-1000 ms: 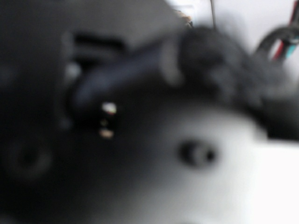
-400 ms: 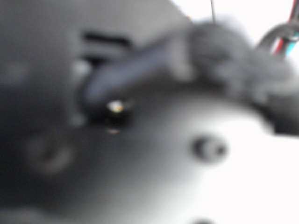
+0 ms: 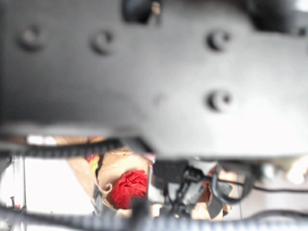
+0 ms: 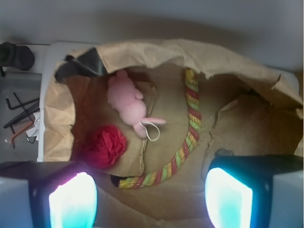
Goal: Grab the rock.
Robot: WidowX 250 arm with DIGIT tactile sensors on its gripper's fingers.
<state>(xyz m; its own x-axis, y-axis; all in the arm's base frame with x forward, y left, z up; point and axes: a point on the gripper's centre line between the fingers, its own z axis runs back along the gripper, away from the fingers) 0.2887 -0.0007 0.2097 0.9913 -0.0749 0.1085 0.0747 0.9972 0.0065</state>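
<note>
Above the paper-lined bin, fingers spread wide, empty, rock beside one.

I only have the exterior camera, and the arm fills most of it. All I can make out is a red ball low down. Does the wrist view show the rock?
Observer: Yes. A small grey rock sits on the brown paper, just above the finger pad on the right side of the picture. The pad seems to hide its lower edge.
Operator: Is the gripper open?
Observer: The gripper is open, pads wide apart, holding nothing.
Operator: What lies near the red ball?
Observer: The red ball is on the left side with a pink bunny just above it. A coloured rope runs between those two and the rock.
</note>
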